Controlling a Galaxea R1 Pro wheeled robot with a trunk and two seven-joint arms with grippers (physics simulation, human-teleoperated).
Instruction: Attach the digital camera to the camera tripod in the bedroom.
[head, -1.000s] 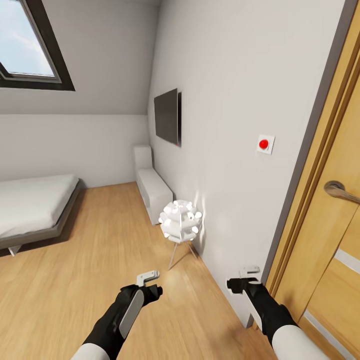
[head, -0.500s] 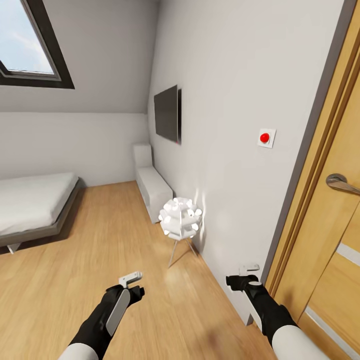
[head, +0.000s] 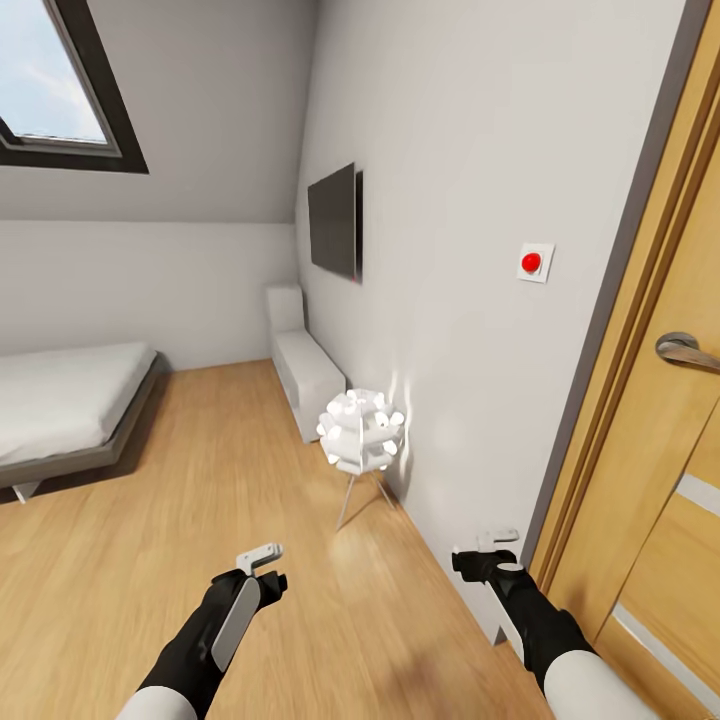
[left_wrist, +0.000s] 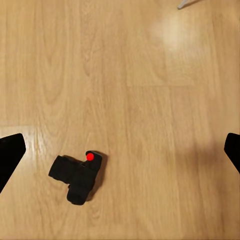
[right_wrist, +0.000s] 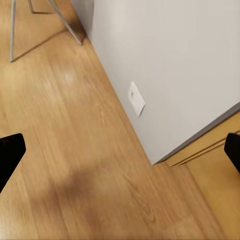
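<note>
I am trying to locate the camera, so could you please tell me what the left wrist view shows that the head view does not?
The left wrist view has the digital camera lying on the wood floor, red button visible, between the open left claw fingertips. The head view has the bed, skylight, wall screen, white lamp, door and right claw. Both share the floor and the left claw.

Black digital camera with bright red button, on light honey wood-grain floor. Walls pale grey-white, bed grey with white top, lamp white on thin metal legs, wall screen dark. Door golden wood, skylight frame dark brown, wall switch white with red dot.
</note>
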